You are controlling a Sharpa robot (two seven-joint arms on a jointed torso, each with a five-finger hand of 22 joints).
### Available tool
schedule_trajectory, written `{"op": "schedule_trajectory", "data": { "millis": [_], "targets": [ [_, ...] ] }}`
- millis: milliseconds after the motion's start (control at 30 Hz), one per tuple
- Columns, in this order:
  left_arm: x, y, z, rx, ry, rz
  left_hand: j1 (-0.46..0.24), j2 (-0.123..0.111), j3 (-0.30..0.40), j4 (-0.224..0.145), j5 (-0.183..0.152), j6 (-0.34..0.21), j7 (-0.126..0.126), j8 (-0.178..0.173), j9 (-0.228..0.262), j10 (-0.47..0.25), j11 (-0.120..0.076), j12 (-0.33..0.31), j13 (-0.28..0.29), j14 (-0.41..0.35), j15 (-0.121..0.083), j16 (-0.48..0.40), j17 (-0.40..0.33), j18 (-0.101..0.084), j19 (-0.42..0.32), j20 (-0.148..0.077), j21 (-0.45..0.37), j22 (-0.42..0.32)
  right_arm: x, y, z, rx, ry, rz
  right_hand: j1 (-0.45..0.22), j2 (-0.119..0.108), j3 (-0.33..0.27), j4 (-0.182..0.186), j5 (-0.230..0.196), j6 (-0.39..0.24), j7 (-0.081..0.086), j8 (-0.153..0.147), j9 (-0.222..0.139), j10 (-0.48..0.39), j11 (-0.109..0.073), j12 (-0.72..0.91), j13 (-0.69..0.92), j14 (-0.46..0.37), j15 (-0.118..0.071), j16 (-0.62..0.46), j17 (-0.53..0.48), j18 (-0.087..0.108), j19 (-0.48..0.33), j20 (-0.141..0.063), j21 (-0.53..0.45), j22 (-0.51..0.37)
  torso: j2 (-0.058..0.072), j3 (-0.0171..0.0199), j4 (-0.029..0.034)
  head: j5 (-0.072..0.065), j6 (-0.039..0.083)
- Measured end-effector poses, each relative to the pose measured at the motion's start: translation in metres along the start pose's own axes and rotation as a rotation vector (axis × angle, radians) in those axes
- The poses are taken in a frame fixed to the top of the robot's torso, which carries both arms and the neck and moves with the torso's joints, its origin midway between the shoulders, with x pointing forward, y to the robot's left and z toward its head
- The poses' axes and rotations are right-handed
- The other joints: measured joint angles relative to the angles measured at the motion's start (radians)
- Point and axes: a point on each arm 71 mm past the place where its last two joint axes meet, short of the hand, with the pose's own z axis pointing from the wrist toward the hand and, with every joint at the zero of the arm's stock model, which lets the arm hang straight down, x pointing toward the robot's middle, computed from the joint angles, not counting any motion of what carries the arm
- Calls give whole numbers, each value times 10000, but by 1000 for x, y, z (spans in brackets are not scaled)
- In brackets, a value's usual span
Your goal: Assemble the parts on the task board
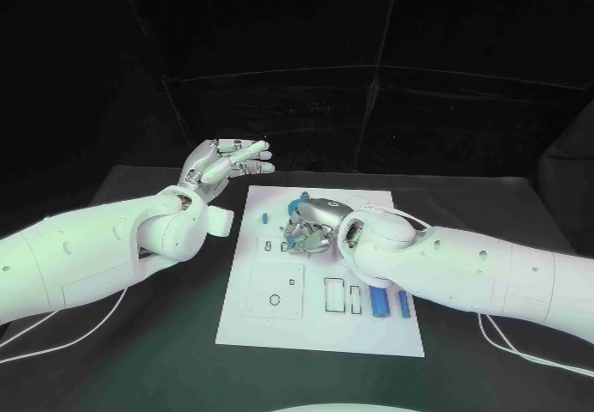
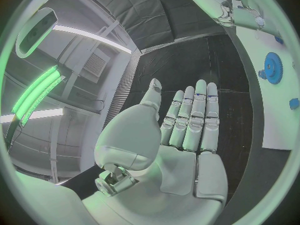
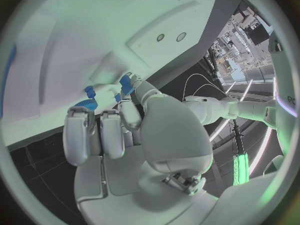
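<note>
The white task board [image 1: 266,322] lies in the middle of the black table. My right hand [image 1: 310,228] hangs low over its far part, fingers curled down. In the right wrist view the thumb and a finger pinch a small blue part [image 3: 127,83] just above the board [image 3: 94,35], beside a blue gear [image 3: 86,104]. That gear [image 1: 294,207] peeks out behind the hand. My left hand [image 1: 227,160] is raised off the board's far left corner, fingers stretched and apart, holding nothing [image 2: 187,130]. Two long blue parts [image 1: 378,300] lie at the board's near right.
The board has several empty outlined slots [image 1: 275,287] on its near left half. Black table [image 1: 148,343] surrounds the board on all sides. From the left wrist, the blue gear [image 2: 272,67] and a small blue piece [image 2: 294,103] sit on the board. White cables trail at both table sides.
</note>
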Motion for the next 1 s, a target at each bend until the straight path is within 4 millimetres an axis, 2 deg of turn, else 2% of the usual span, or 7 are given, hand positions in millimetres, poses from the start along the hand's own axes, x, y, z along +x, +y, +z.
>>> {"op": "schedule_trajectory", "data": {
  "millis": [733,1000],
  "targets": [
    [0,0,0,-20,-26,-50,0,0,0,0,0,0,0,0,0,0,0,0,1,1,0,2,1,0,0,0,0,1,3,-5,0,63,34,-456,-105,-106,0,-3,19,0,-2,-8,-11,-37,-37,-137,-85,0,0,0,0,0,0,0,0,-1,4,12,-10,21,-68],
    [0,0,0,-26,-38,-56,0,0,0,1,0,0,0,0,0,0,0,1,0,1,1,10,1,0,0,0,0,2,2,-5,0,53,95,-670,-277,-278,27,-30,-142,31,-34,-75,-31,-109,36,-347,-218,0,0,-50,0,1,-35,-34,-1,-2,3,13,-11,19,-74]
  ]
}}
